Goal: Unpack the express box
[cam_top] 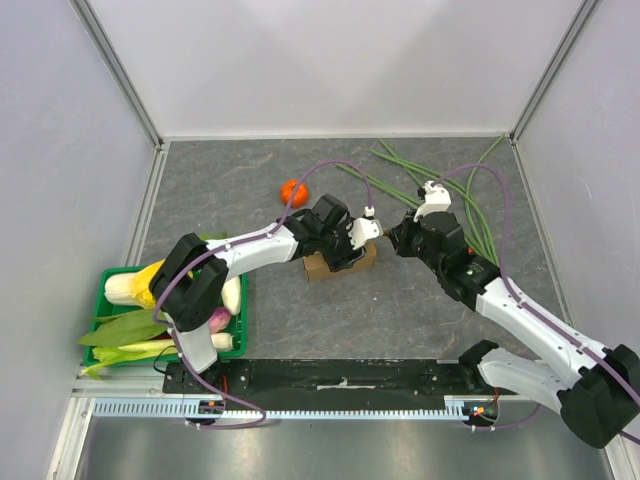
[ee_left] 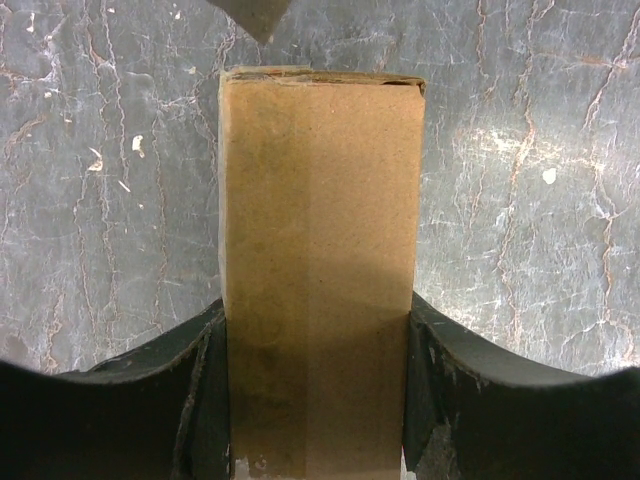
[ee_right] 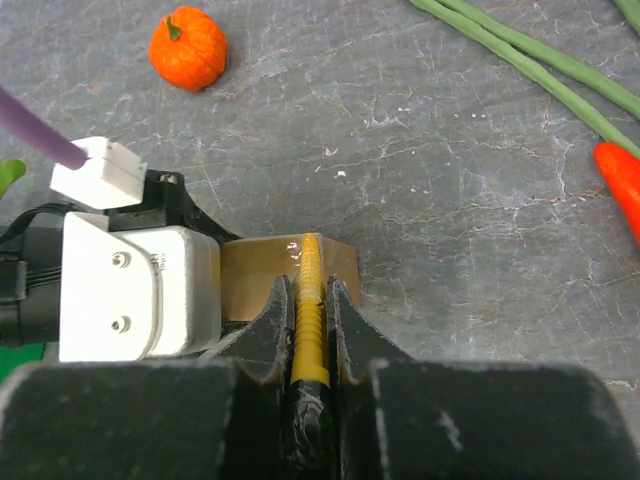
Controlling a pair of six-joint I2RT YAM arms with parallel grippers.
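Left fingers (ee_left: 150, 400) clamp the express box (ee_left: 318, 250); green crate (cam_top: 104, 285) holds vegetables (cam_top: 130, 330).

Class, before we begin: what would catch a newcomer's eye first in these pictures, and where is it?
Both arms meet mid-table at the express box: the left gripper clamps its sides between its fingers, while the right gripper pinches a yellow ridged tool with its tip at the box. At the near left sits a green crate heaped with vegetables.
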